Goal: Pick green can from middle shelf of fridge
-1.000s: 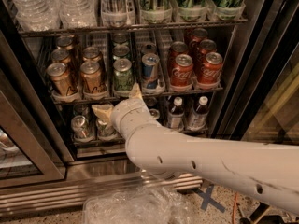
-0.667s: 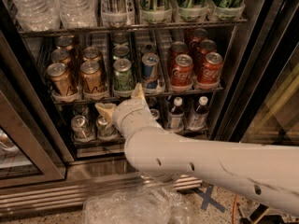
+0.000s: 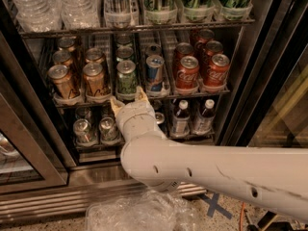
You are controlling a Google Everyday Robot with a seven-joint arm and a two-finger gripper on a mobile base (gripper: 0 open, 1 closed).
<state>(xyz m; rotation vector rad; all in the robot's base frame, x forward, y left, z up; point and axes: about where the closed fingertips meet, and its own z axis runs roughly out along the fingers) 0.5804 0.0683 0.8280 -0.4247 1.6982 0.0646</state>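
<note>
The green can (image 3: 126,77) stands upright at the front of its lane on the middle shelf (image 3: 192,91) of the fridge (image 3: 33,148), between a gold can (image 3: 94,79) and a blue-and-silver can (image 3: 155,73). The gripper (image 3: 129,99) hovers just below and in front of it, jaws spread wide and empty (nothing grasped yet). Reaching in, closing and lifting out all remain, I judge.

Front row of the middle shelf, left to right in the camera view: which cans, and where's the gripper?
Short gold metal can, second gold can, short green can, blue-and-silver can, red cola can, second red can. The gripper sits just below the green can, fingers open.
</note>
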